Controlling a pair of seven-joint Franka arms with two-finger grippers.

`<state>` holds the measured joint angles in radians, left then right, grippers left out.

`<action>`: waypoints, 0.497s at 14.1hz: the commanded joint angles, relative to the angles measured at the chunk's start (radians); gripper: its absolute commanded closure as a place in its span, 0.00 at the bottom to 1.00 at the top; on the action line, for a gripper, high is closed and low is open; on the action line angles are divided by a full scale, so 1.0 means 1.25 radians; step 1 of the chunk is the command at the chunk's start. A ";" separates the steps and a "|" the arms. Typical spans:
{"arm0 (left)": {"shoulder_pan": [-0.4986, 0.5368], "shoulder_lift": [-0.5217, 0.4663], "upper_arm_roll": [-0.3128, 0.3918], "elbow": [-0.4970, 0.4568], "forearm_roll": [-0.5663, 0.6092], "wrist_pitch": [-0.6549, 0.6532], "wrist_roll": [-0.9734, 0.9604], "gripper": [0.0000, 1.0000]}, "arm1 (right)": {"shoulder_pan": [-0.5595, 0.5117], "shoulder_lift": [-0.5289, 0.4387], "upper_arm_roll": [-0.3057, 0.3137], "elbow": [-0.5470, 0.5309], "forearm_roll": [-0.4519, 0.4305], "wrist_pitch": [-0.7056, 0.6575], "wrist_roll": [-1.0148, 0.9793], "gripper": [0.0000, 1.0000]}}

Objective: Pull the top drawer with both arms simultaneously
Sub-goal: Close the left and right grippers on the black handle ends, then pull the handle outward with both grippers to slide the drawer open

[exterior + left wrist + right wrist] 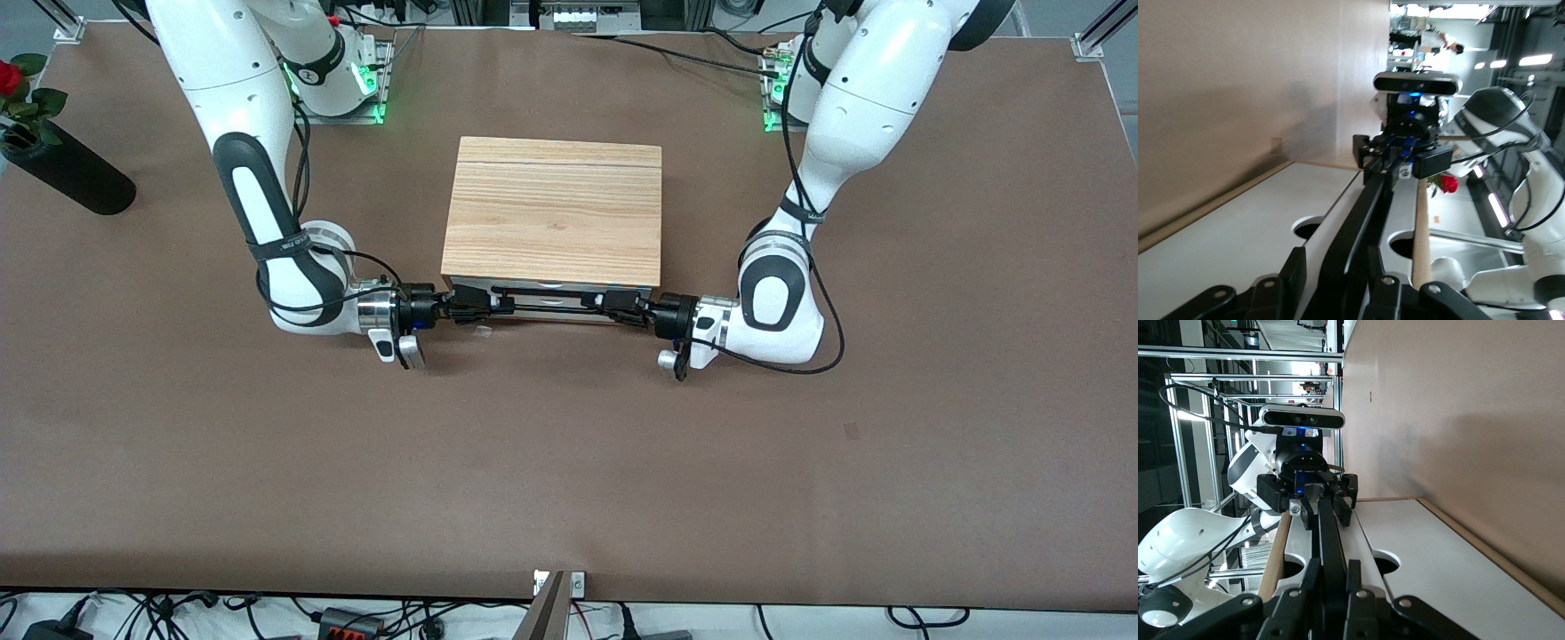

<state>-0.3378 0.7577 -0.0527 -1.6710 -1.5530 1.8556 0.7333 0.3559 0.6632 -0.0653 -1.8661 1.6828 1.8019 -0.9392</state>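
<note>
The top drawer's white front [467, 284] shows just under the cabinet's wood top [553, 209], facing the front camera. Its thin black handle [551, 308] runs across it. My right gripper [503, 305] comes in from the right arm's end and is shut on the handle [1328, 533], with its own jaws [1335, 577] snug against it. My left gripper [594, 302] comes in from the left arm's end. Its jaws [1337, 267] straddle the handle [1365, 207], and a white strip shows between one finger [1295, 270] and the bar. The drawer's inside is hidden.
A black vase [67, 173] with a red rose [9, 78] stands near the right arm's end of the brown table [569, 462]. Both arms' elbows are raised high above the table. Cables lie along the table edge nearest the front camera.
</note>
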 commanded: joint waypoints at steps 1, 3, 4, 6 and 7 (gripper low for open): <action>-0.003 -0.009 -0.003 -0.014 -0.060 -0.012 0.023 0.61 | 0.007 -0.011 -0.003 -0.006 0.017 -0.001 0.004 0.89; -0.005 -0.009 -0.003 -0.016 -0.068 -0.012 0.023 0.63 | 0.007 -0.011 -0.003 -0.006 0.017 -0.001 0.003 0.90; -0.005 -0.009 -0.003 -0.016 -0.067 -0.012 0.023 0.67 | 0.007 -0.011 -0.003 -0.006 0.017 -0.001 0.000 0.91; -0.005 -0.009 -0.004 -0.031 -0.068 -0.012 0.027 0.67 | 0.007 -0.011 -0.003 -0.004 0.017 -0.001 -0.006 0.91; -0.005 -0.009 -0.004 -0.036 -0.068 -0.019 0.028 0.67 | 0.007 -0.011 -0.003 -0.006 0.017 -0.001 -0.006 0.91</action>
<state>-0.3417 0.7587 -0.0547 -1.6880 -1.6002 1.8485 0.7358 0.3559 0.6632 -0.0658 -1.8660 1.6829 1.8013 -0.9440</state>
